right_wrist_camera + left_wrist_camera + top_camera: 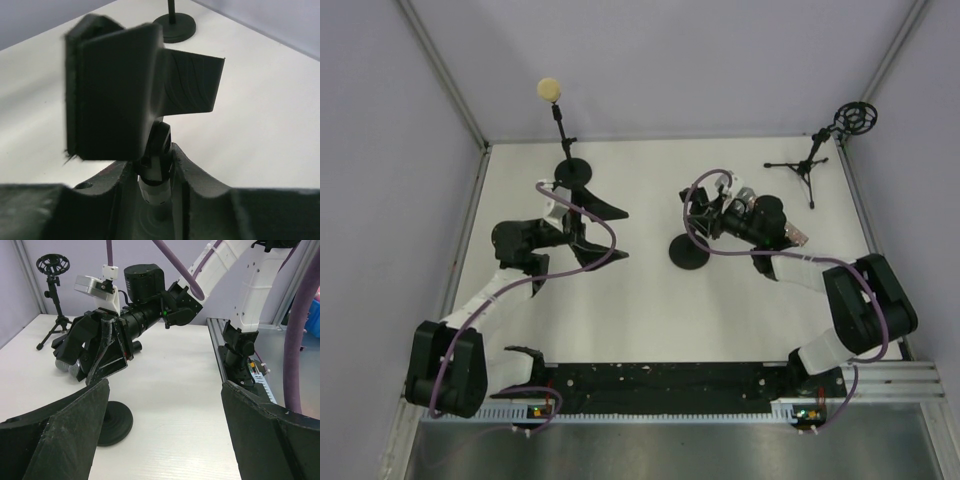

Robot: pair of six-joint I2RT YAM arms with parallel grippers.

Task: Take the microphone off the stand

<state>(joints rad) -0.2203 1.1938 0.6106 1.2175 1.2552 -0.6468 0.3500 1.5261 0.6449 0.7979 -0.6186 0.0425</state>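
The microphone has a dark body and a black, blocky head (64,363). It sits atop a short stand with a round black base (689,252), which also shows in the left wrist view (116,423). My right gripper (712,212) is shut on the microphone above that base. It also shows in the left wrist view (95,352). In the right wrist view its fingers (200,175) clamp a black piece with a white ring (156,184). My left gripper (618,235) is wide open and empty, left of the stand and facing it (165,385).
A second stand with a cream foam-headed microphone (549,90) and round base (573,170) stands at the back left. A tripod stand (805,165) with a shock mount (857,117) is at the back right. Purple cables loop over both arms.
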